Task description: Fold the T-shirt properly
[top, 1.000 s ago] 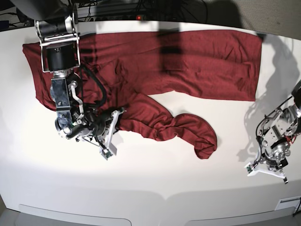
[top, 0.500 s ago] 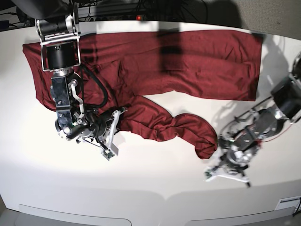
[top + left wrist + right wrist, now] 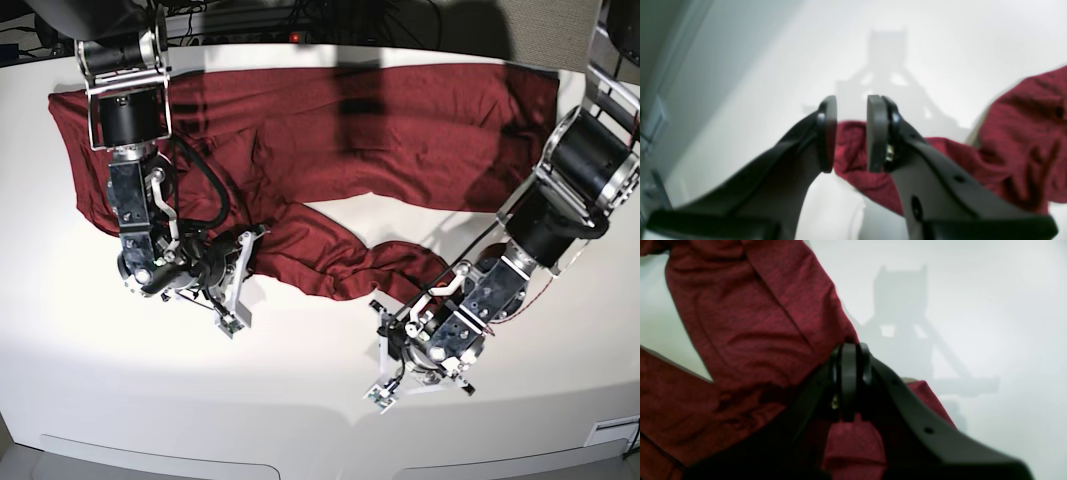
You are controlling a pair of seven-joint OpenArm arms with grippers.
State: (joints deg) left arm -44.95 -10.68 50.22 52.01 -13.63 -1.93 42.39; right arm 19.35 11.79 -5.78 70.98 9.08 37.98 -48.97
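Left gripper (image 3: pixel 850 133) low over the white table (image 3: pixel 300 400) at the sleeve cuff (image 3: pixel 853 156), jaws parted, nothing between them. Right gripper (image 3: pixel 849 383) pinched shut on T-shirt (image 3: pixel 400 130) fabric at the sleeve's other end. Shirt body spread across the table's far side.

sleeve end behind left gripper (image 3: pixel 400 345)

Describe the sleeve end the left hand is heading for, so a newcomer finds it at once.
On the white table lies a maroon T-shirt, spread along the far edge. One long sleeve trails toward the near side; its cuff lies just beyond the left hand, whose jaws stand apart.
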